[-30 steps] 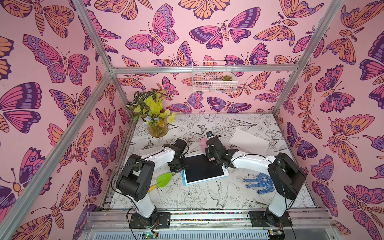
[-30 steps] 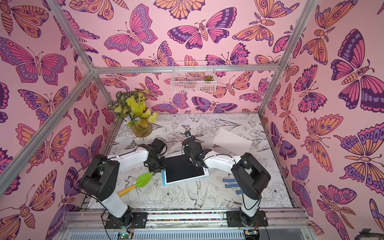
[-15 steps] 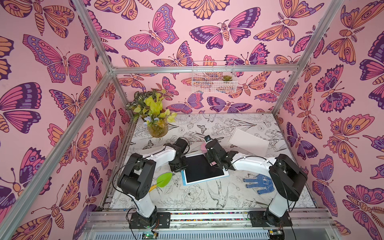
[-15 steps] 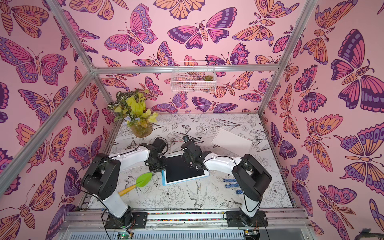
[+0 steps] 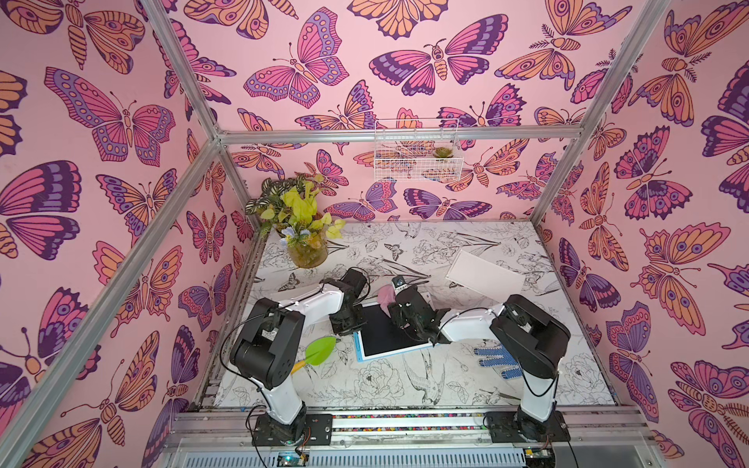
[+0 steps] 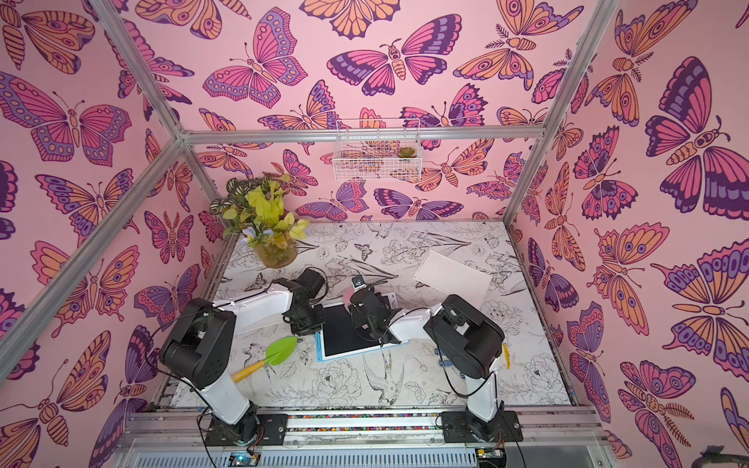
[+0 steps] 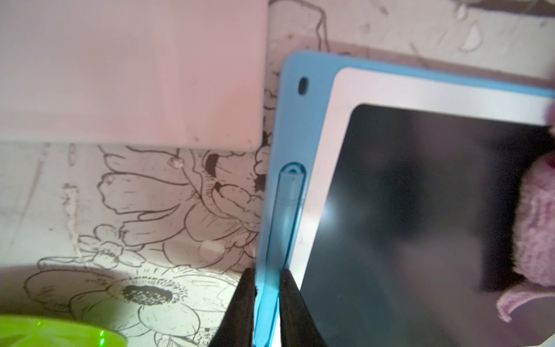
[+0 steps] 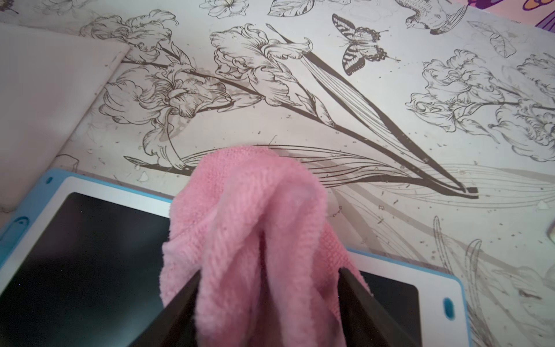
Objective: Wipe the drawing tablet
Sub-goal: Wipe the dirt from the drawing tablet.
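The drawing tablet [image 5: 385,332] [image 6: 344,336] has a black screen and a blue frame, and lies flat in the middle of the table. My left gripper [image 7: 267,288] is shut on its blue left edge, by the stylus slot; it shows in both top views [image 5: 352,324] [image 6: 310,324]. A pink cloth [image 8: 255,216] [image 5: 385,295] is bunched over the tablet's far edge [image 8: 84,255]. My right gripper [image 8: 267,272] [image 5: 393,306] stands over it with its jaws spread wide. The cloth lies loose between its fingers [image 8: 183,297].
A plant in a glass vase [image 5: 307,247] stands at the back left. A white flat board [image 5: 484,272] lies at the back right. A green leaf-shaped scoop [image 5: 320,351] lies left of the tablet and a blue dotted glove [image 5: 496,358] right of it. A wire basket [image 5: 417,156] hangs on the back wall.
My right gripper carried the cloth to the tablet's far edge and then opened its jaws. The left gripper's jaws closed further on the tablet's edge.
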`<action>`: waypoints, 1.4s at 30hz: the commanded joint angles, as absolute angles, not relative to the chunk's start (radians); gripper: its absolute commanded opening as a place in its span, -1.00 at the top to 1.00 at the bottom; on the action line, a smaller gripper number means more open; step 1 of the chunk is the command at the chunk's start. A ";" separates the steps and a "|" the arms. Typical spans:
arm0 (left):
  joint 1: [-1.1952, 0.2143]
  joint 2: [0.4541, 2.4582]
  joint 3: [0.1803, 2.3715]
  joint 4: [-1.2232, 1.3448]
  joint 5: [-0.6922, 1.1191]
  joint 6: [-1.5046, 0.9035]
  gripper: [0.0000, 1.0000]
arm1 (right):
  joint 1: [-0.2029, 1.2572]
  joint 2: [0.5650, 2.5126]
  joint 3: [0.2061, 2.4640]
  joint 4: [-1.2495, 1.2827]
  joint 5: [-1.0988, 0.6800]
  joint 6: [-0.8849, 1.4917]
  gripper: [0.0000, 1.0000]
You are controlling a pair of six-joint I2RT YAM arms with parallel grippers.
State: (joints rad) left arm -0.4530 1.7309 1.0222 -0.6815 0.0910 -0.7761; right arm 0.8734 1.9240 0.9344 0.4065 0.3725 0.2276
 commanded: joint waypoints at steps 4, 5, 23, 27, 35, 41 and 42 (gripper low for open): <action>-0.463 1.796 0.973 -0.706 0.058 -0.794 0.66 | 0.898 2.011 1.021 0.434 0.409 0.262 -0.35; -0.464 1.796 0.972 -0.706 0.058 -0.795 0.66 | 0.898 2.026 1.030 0.403 0.429 0.289 -0.32; -0.463 1.801 0.965 -0.706 0.058 -0.819 0.71 | 0.726 1.899 0.921 0.078 0.503 0.381 1.00; -0.465 1.803 0.969 -0.706 0.064 -0.819 0.72 | 0.845 1.871 0.959 0.147 0.576 0.335 1.00; -0.466 1.805 0.969 -0.704 0.064 -0.821 0.71 | 0.874 1.905 1.105 0.042 0.461 0.326 1.00; -0.466 1.805 0.968 -0.704 0.065 -0.827 0.72 | 0.873 1.955 1.092 0.000 0.410 0.426 1.00; -0.467 1.805 0.966 -0.704 0.066 -0.827 0.71 | 0.868 1.956 1.068 -0.001 0.423 0.439 1.00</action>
